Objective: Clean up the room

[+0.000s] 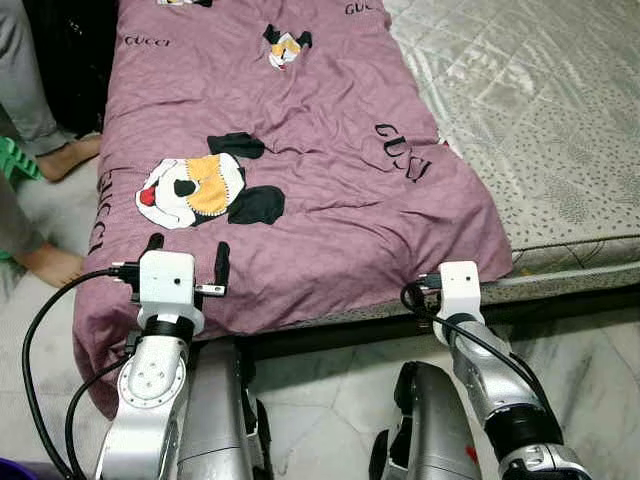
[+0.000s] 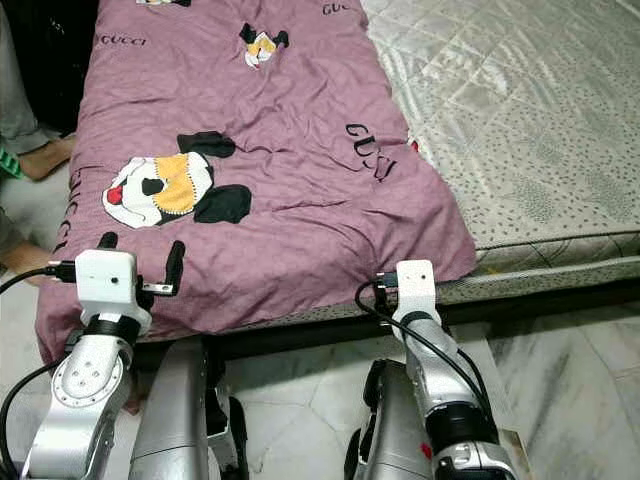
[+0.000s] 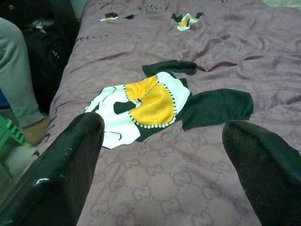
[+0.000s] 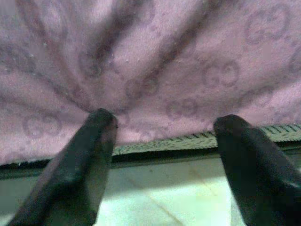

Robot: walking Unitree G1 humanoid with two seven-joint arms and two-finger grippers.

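A purple blanket with cartoon mouse prints and black lettering lies spread over the left part of a bed, its near edge hanging over the bed's front. My left gripper hovers open just above the blanket's near left corner, nothing between its fingers. My right gripper is open at the blanket's near right edge. Its fingers straddle the hem where the cloth meets the mattress rim, and its white wrist mount covers them in the head views.
A bare grey quilted mattress takes up the bed's right side. A person's bare feet and grey trouser legs stand left of the bed by a green stool and a black bag. Pale marble floor lies in front.
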